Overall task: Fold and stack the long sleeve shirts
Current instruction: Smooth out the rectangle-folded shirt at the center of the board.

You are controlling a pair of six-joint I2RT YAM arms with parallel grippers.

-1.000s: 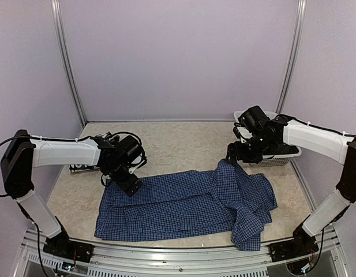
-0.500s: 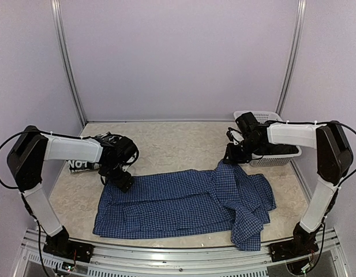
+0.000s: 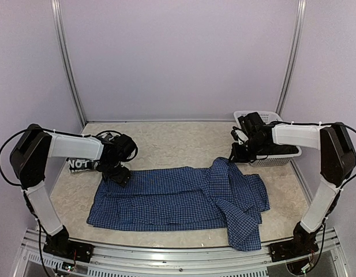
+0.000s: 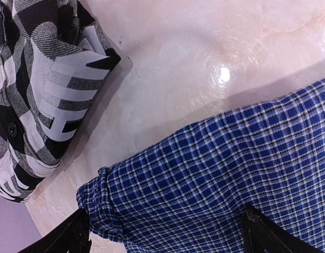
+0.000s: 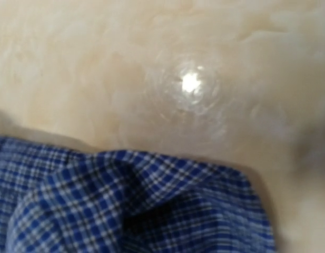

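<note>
The blue checked shirt [image 3: 178, 199] lies spread across the table, with its right side bunched and folded over. My left gripper [image 3: 120, 175] is at its far left corner. In the left wrist view that gripper [image 4: 170, 226] is open, its black fingertips [image 4: 78, 234] wide apart over the blue cloth [image 4: 215, 174]. My right gripper [image 3: 236, 154] sits at the shirt's raised far right peak and is slightly open. The right wrist view shows mostly bare table above puckered blue fabric [image 5: 151, 211], not the fingers. The black-and-white plaid shirt [image 3: 79, 164] lies folded behind the left arm, its white letters [image 4: 62, 100] showing.
A white plastic basket [image 3: 278, 158] stands at the back right, just behind the right gripper. Bare marbled table [image 3: 178, 144] stretches behind the blue shirt. A metal rail [image 3: 166, 257] runs along the near edge, and the shirt's low right corner comes close to it.
The right gripper has partly closed at the shirt's far right peak. The left gripper moved back and left to the shirt's corner, and the whole shirt has shifted slightly left.
</note>
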